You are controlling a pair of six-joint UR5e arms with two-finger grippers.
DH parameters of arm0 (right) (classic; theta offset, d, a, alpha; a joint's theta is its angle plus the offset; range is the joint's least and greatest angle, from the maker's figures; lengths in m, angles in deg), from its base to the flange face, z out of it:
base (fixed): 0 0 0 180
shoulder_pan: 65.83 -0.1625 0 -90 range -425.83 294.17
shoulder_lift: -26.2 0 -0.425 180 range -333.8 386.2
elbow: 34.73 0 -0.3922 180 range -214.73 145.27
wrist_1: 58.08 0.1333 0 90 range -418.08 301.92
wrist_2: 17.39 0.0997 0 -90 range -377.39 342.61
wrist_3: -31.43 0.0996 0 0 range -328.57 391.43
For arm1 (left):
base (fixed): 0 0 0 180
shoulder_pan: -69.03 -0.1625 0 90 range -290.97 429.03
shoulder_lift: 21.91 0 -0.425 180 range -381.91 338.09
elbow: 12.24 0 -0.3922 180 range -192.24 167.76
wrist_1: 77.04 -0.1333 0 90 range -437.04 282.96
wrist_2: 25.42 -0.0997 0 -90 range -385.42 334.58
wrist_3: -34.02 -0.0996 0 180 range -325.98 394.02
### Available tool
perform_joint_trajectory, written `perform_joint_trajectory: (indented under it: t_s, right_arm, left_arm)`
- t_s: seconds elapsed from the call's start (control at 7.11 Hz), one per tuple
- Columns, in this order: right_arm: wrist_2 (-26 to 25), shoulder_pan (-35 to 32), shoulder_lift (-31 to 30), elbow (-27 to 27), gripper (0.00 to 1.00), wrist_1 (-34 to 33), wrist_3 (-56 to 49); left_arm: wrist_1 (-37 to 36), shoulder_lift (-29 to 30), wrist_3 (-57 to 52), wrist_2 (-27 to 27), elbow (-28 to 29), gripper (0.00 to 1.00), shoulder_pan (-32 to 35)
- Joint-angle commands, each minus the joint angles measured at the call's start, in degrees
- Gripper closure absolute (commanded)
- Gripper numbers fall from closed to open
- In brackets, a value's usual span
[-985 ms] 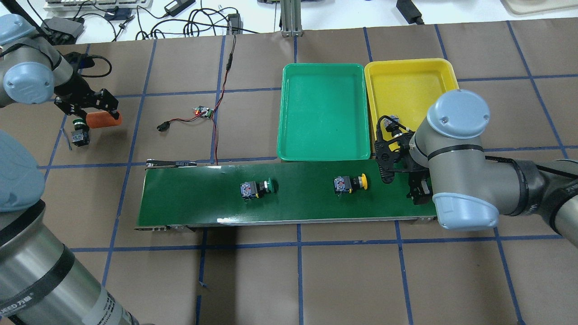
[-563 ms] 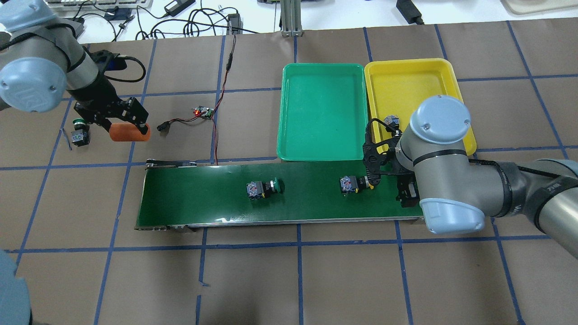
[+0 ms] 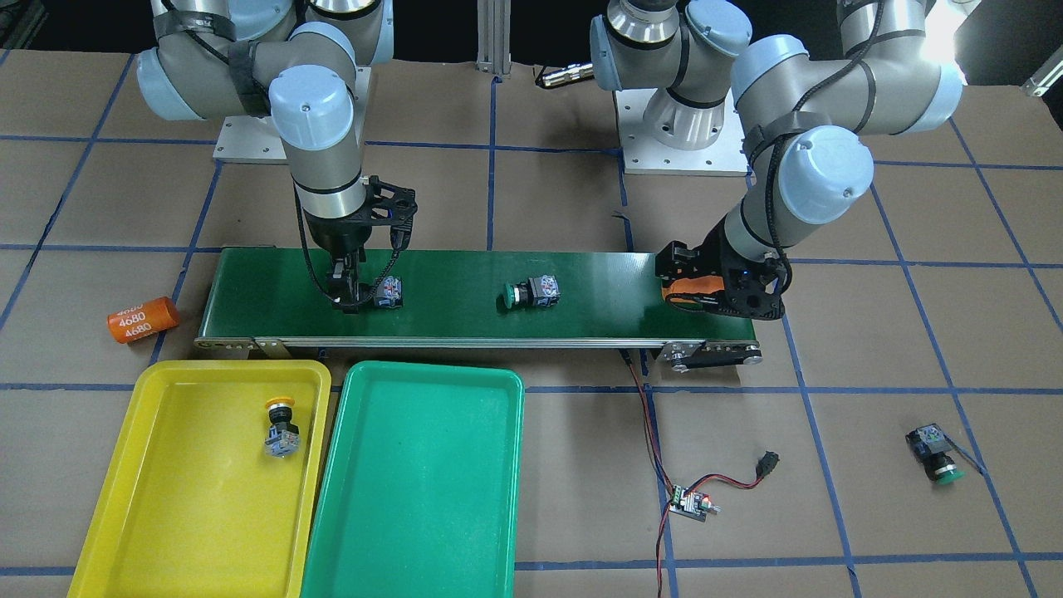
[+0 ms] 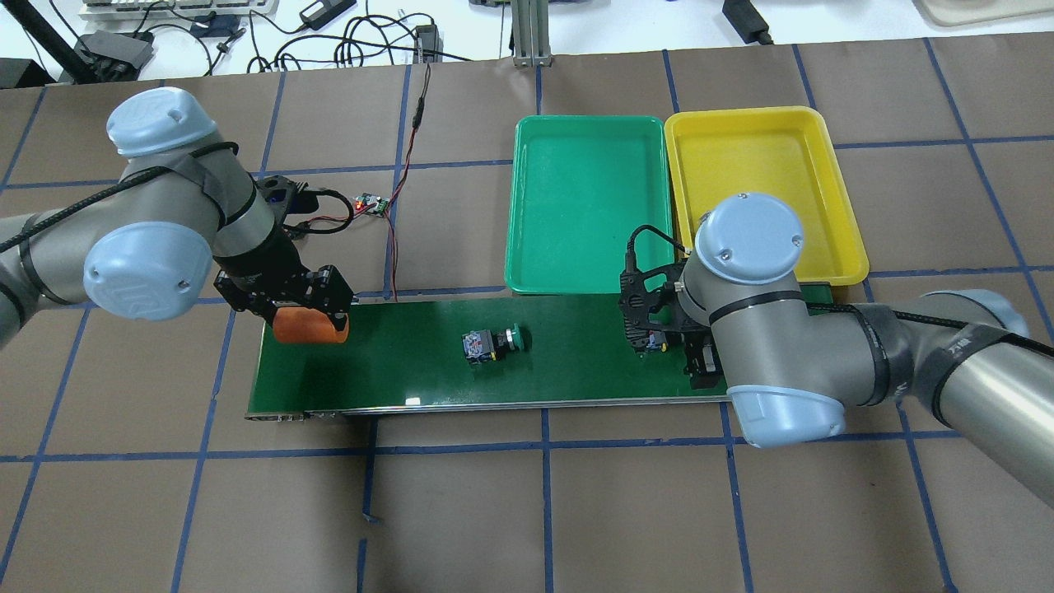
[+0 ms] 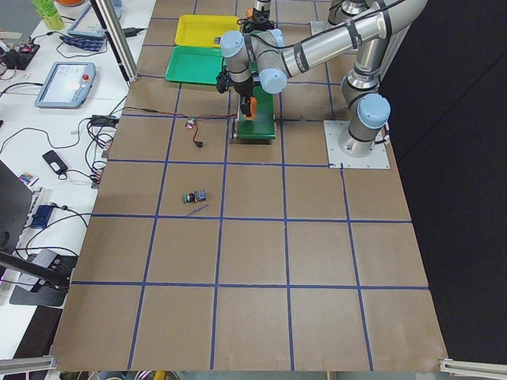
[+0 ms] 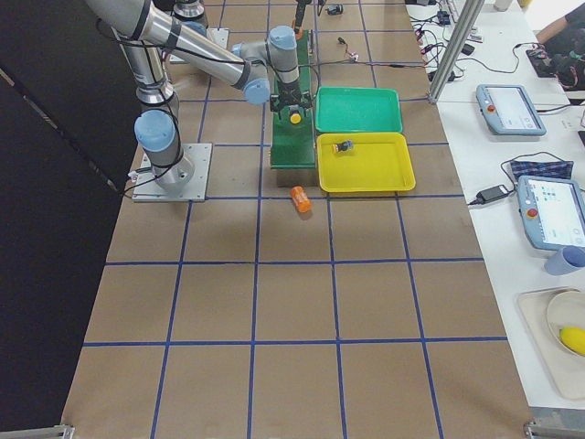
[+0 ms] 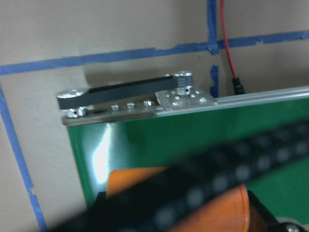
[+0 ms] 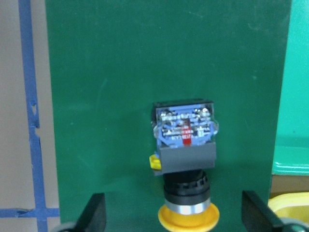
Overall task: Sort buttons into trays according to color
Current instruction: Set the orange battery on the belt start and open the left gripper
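Right end effector [image 8: 176, 220]: released, holding nothing; fingers [image 8: 95, 212] spread either side of the yellow button [image 8: 185, 154].
Button position: lying on its side on the belt [image 8: 120, 72], cap between the fingers, contact block farther out.
Long axis: along the belt, crosswise to the fingers' closing line.
Contact: none discernible.
Nearer arm: right; left well apart.
Next move, as judged: close on cap or collar, lift, carry to yellow tray [image 4: 745, 113] just beyond the belt.
Left end effector [image 4: 309, 317]: clenched on orange cylinder [image 4: 313, 331], over the belt's opposite end.
Green button [image 4: 492, 343]: mid-belt, between both arms.
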Motion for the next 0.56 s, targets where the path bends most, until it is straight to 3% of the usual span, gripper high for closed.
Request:
perform_joint_trajectory:
  t_s: [0.0,0.14,0.28,0.42]
  right_arm:
    - [-0.3,-0.2,1.8,0.1,0.11,-0.9,0.4]
    - [-1.2,-0.2,1.8,0.1,0.54,-1.7,0.5]
    - [-4.2,-0.1,1.8,0.1,0.84,-1.9,0.6]
    - [-4.3,-0.1,1.6,0.1,0.95,-1.9,0.6]
  left_arm:
    - [-2.3,0.5,5.0,-0.2,-1.5,0.21,4.1]
    - [-2.4,0.3,5.1,-0.2,-2.5,0.0,4.1]
    - [-4.0,0.4,5.1,-0.2,-2.1,0.0,3.8]
    - [-5.8,-0.6,5.5,0.6,-2.0,0.0,3.6]
